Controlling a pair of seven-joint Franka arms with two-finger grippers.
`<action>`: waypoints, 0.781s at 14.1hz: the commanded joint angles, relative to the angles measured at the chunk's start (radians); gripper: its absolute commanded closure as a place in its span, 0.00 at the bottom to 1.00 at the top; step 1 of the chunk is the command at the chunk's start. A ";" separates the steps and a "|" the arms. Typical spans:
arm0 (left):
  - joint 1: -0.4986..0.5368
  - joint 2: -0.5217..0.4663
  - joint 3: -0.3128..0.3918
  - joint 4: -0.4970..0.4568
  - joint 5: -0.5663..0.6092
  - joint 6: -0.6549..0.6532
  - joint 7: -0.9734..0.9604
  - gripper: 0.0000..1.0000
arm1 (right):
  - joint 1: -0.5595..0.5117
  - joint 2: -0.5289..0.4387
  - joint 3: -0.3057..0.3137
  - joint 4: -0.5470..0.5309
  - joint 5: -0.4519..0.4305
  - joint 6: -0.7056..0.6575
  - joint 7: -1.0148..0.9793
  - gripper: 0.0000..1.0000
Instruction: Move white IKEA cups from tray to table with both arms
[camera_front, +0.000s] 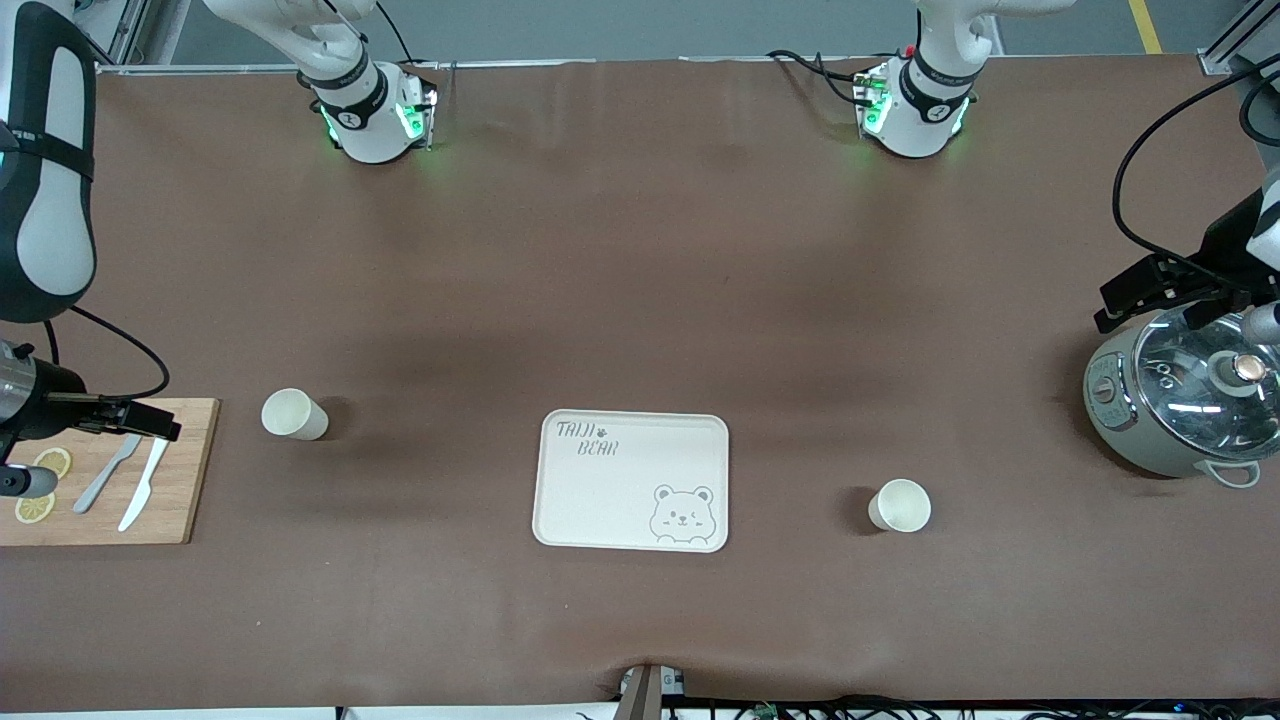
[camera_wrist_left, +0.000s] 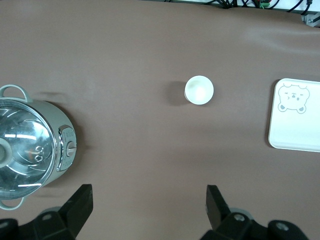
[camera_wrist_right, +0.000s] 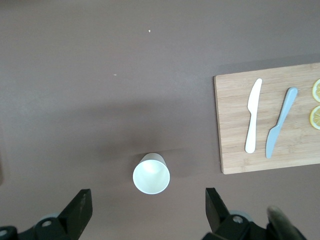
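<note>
tray (camera_front: 632, 481) between two cups | cup (camera_front: 294, 413) beside board (camera_front: 190, 470) | cup (camera_front: 899, 505) nearer camera

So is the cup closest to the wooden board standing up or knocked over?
Upright. The cup stands on its base on the table, round rim up, empty inside as the right wrist view shows.

A cream rectangular tray (camera_front: 600, 500) (grey bear drawing, perhaps winking) and two plain off-white tapered cups (camera_front: 294, 413) (camera_front: 900, 505) are shown on brown table covering (camera_front: 640, 250).

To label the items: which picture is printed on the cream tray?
A grey cartoon bear face in one corner of the tray, with grey lettering; the front view shows it best.
</note>
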 joint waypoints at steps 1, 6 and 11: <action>0.001 -0.017 -0.006 -0.006 0.020 -0.004 0.010 0.00 | 0.002 -0.085 0.004 -0.008 -0.030 -0.053 0.019 0.00; -0.006 -0.015 -0.009 -0.001 0.042 0.001 0.006 0.00 | 0.001 -0.218 0.003 -0.102 -0.030 -0.076 0.017 0.00; -0.008 -0.012 -0.011 0.013 0.083 0.001 0.020 0.00 | 0.008 -0.373 0.004 -0.284 -0.032 -0.033 0.012 0.00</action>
